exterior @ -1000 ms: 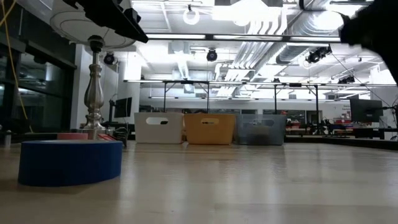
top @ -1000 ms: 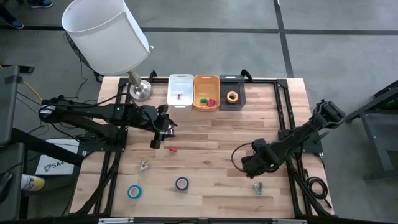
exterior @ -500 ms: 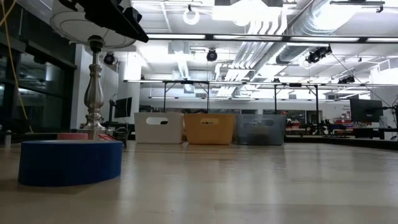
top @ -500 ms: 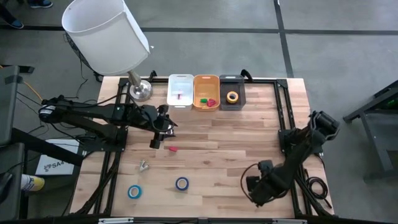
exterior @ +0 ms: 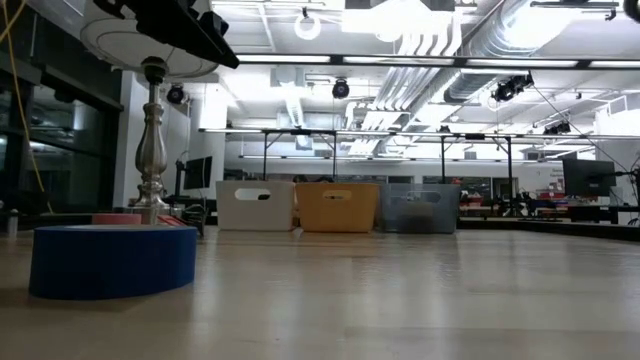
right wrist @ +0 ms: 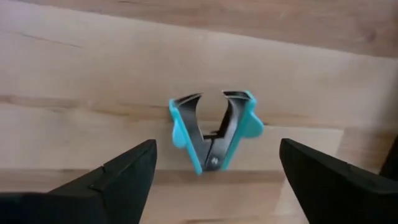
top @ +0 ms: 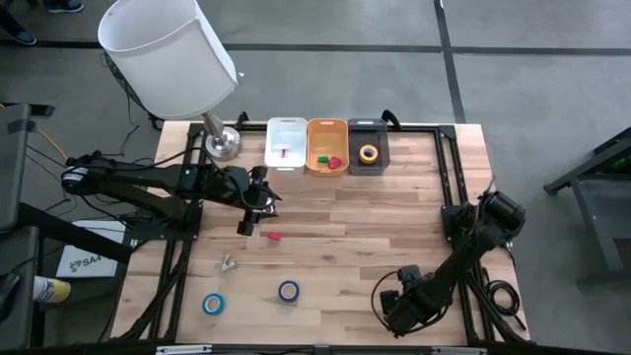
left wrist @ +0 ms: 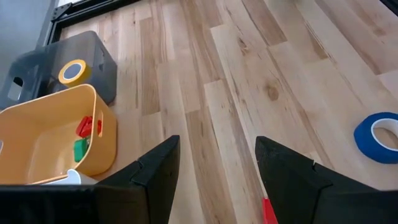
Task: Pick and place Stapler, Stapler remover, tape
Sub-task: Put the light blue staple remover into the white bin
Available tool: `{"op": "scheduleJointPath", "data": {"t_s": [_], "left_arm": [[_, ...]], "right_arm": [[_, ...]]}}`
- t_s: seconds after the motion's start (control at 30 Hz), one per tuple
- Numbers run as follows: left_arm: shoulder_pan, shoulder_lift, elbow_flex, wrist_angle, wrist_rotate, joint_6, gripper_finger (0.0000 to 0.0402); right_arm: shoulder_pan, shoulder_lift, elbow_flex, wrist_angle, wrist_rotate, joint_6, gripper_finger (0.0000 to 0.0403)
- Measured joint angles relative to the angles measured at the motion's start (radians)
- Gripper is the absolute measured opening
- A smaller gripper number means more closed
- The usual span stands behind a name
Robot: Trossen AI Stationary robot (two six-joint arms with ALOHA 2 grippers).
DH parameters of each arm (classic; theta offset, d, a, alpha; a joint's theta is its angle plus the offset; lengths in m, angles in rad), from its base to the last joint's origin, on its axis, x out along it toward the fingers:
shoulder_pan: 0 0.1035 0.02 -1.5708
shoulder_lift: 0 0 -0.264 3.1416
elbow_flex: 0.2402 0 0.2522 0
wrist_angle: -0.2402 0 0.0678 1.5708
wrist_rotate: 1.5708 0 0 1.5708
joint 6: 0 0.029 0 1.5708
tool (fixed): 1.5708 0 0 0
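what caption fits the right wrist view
Open right gripper poised over a teal staple remover lying on the wooden table.

- Table point(top: 345, 227): pale wood planks, smooth, faint satin sheen.
- Stapler remover point(right wrist: 214, 132): teal plastic grips, dark metal claws.
- Bins: white bin point(top: 286, 144), orange bin point(top: 326, 131) and dark bin point(top: 368, 133), all plastic, smooth.
- Lamp point(top: 219, 141): polished metal base, matt white shade.
- Blue tape point(left wrist: 379, 137): matt.
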Motion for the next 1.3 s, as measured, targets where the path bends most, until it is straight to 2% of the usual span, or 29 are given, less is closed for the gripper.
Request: {"op": "scheduleJointPath", "data": {"t_s": [0.37, 0.8, 0.97, 1.17, 1.3], "left_arm": [[0.0, 0.0, 0.0, 0.0, 0.001, 0.015, 0.0204], [0.0, 0.0, 0.0, 0.0, 0.0, 0.015, 0.0204], [0.0, 0.0, 0.0, 0.0, -0.001, 0.015, 0.0204], [0.0, 0.0, 0.0, 0.009, -0.001, 0.015, 0.0204], [0.0, 0.0, 0.0, 0.044, 0.005, 0.021, 0.0204]], "right_arm": [[-0.009, 0.059, 0.004, 0.068, 0.002, -0.015, 0.0291], [0.002, 0.062, 0.002, 0.077, -0.001, -0.006, 0.0135], [0.002, 0.062, 0.002, 0.069, -0.004, -0.042, 0.0087], [-0.007, 0.065, 0.021, 0.029, 0.051, -0.16, 0.0081], [-0.046, 0.069, 0.07, -0.059, 0.172, -0.356, 0.0081]]}}
